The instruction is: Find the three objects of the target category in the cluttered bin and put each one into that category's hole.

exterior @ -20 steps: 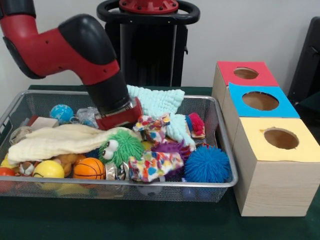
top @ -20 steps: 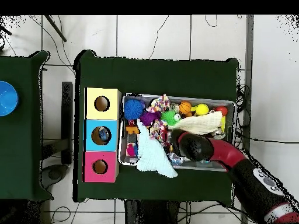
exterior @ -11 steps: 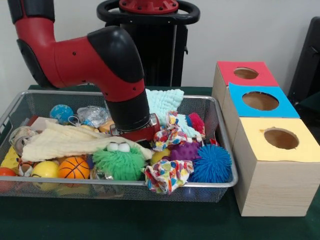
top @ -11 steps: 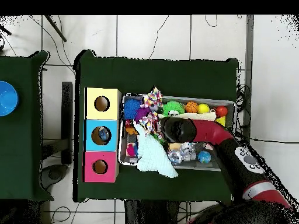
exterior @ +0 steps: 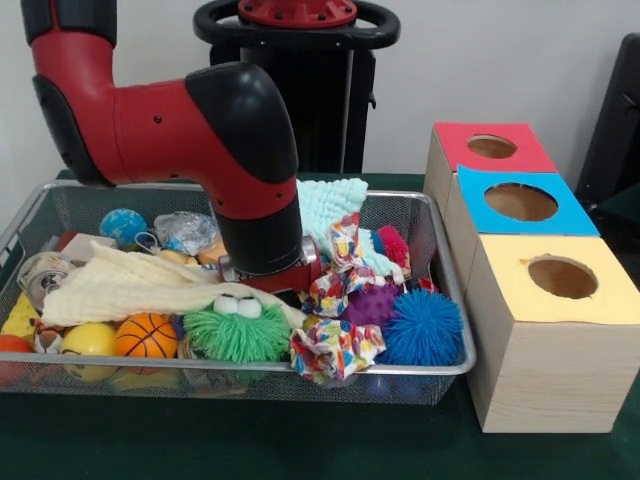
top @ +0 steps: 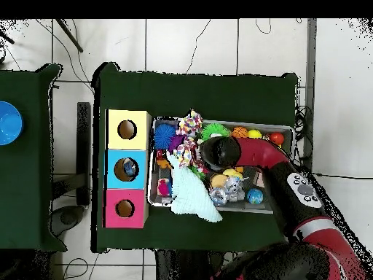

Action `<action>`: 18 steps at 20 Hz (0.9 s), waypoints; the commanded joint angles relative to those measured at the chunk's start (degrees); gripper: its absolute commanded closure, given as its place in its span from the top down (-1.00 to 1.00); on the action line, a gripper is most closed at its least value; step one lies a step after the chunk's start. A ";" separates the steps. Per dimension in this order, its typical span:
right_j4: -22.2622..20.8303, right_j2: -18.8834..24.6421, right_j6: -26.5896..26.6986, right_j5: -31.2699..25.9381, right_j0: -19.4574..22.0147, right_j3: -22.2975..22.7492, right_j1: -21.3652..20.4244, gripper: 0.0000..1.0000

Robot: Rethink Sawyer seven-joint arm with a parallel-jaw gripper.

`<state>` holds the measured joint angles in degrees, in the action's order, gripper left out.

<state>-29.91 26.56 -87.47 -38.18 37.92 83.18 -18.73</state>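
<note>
Three boxes sit beside the wire bin (exterior: pixel 445 300): red box (exterior: pixel 490 148), blue box (exterior: pixel 520 205), yellow box (exterior: pixel 560 290), each with a round hole on top. You cannot see the gripper (exterior: pixel 268 275) properly; the arm's black wrist (exterior: pixel 255 215) covers it and only a red edge peeks out low in the clutter, so you cannot tell whether it is open, closed or holding anything. In the overhead view the arm (top: pixel 244 153) also hides the middle of the bin.

The target category is not shown anywhere, so you cannot tell which toys are the task's. Visible in the bin: green fuzzy toy with eyes (exterior: pixel 238 328), blue spiky ball (exterior: pixel 422 327), purple spiky ball (exterior: pixel 372 303) half buried, mini basketball (exterior: pixel 146 337), yellow ball (exterior: pixel 90 340), small blue ball (exterior: pixel 123 225), cream cloth (exterior: pixel 130 285), pale mint cloth (exterior: pixel 330 203) hanging over the far rim, and patterned cloth (exterior: pixel 335 348) draped on the near rim. A red ball (exterior: pixel 8 345) is cut off at the left edge. Something blue lies inside the blue box's hole in the overhead view (top: pixel 130 168), too small to identify.

No readable writing or labels.
</note>
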 commanded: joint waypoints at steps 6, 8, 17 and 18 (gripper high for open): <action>2.18 -10.15 -17.71 0.49 -5.97 -13.57 -4.73 -1.00; 2.89 -11.77 -18.68 -1.33 -6.91 -12.46 -6.42 -1.00; 3.85 -16.93 -20.40 -0.17 -8.65 -4.93 -11.31 -1.00; 3.74 -17.58 -20.64 0.42 -8.79 -3.41 -12.27 -1.00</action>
<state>-27.60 14.40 -94.58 -41.12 29.18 80.86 -25.88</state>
